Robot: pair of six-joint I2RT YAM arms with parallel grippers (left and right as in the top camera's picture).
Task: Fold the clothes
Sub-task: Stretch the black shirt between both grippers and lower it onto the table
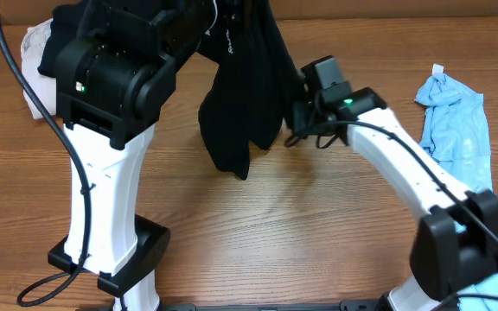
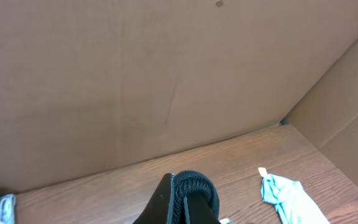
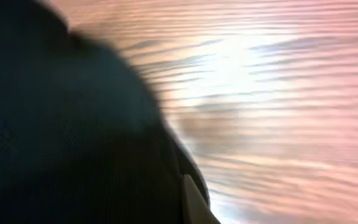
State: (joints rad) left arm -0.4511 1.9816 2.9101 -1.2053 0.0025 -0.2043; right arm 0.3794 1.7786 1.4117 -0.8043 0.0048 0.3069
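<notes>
Beneath the left claw [image 2: 188, 208] and the right claw [image 1: 294, 121] spreads the wooden table [image 1: 318, 233]; the black garment [image 1: 236, 104] hangs toward it in a long bunch below the left claw, which pinches its top, and its side edge touches the right claw — those jaws are pressed together. A light blue garment [image 1: 456, 121] lies well outside the right claw. We judge the risk is the bunching: if the right claw catches several layers, or the left pinch slips, the garment lands crumpled — not flat
</notes>
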